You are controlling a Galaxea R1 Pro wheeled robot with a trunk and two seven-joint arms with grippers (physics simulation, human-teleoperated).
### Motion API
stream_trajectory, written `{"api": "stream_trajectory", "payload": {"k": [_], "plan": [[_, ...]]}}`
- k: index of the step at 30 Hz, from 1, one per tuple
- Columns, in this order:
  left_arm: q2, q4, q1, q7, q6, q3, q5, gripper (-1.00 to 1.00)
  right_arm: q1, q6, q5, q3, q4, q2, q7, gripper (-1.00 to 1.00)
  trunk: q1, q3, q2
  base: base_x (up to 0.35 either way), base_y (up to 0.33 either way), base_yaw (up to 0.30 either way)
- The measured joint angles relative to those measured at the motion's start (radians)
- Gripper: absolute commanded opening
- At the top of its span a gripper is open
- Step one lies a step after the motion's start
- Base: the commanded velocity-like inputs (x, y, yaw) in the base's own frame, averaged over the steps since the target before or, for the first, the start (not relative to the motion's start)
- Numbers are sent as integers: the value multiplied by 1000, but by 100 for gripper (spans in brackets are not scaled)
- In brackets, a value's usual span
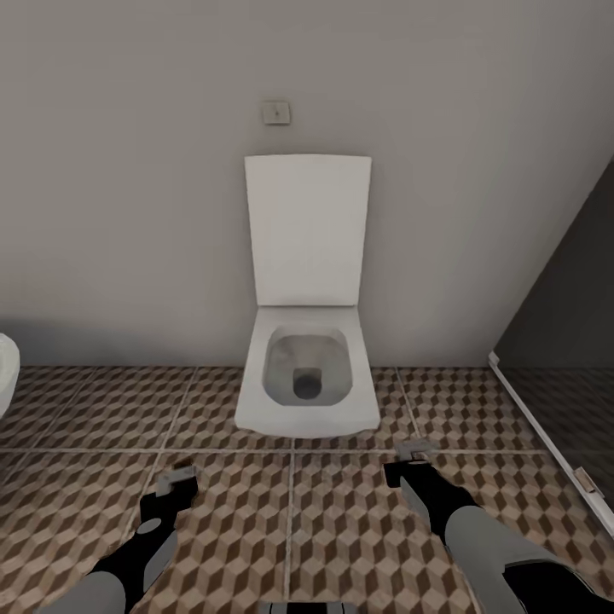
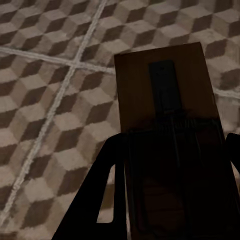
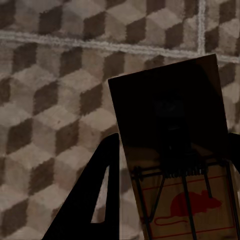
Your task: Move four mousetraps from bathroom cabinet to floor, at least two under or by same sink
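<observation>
Still Carrying: Two Traps Held Over the Tiles, No Sink Ahead

Both arms reach forward and low in the head view, and each wrist view shows a trap gripped between dark fingers. The left pincer (image 1: pixel 175 479) is pinching a mousetrap (image 2: pixel 167 125), a dark-brown board with a black metal plate and wire spring, jutting out past the fingertips above the bathroom floor (image 1: pixel 85 477). The right pincer (image 1: pixel 408 460) is pinching a second mousetrap (image 3: pixel 172 145), whose near end shows a red mouse print under the wire bar. Neither board touches the cube-patterned tiles; both hang above them.

Straight ahead stands a white toilet (image 1: pixel 307 375) with its lid up against the grey wall, a small flush plate (image 1: pixel 275 112) above it. A curved white edge (image 1: pixel 7 371) shows at the far left; what it belongs to I cannot tell. A dark glass panel (image 1: pixel 567 341) closes the right side.

The main risk, as I judge it, is setting the traps down here, beside the toilet rather than the sink, which would leave the sink condition unmet. Each trap is also held by one end only, so a jolt while turning could tilt or slip it, and a high release could let it bounce or flip.
</observation>
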Motion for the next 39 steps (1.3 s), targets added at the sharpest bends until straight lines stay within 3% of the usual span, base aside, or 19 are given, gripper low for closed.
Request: {"api": "stream_trajectory", "payload": {"k": [39], "plan": [[0,4,0,-2,0,0,-5,-100,0,-3,0,0,0,-2,0,-100,0,0,0,9,27,0]]}}
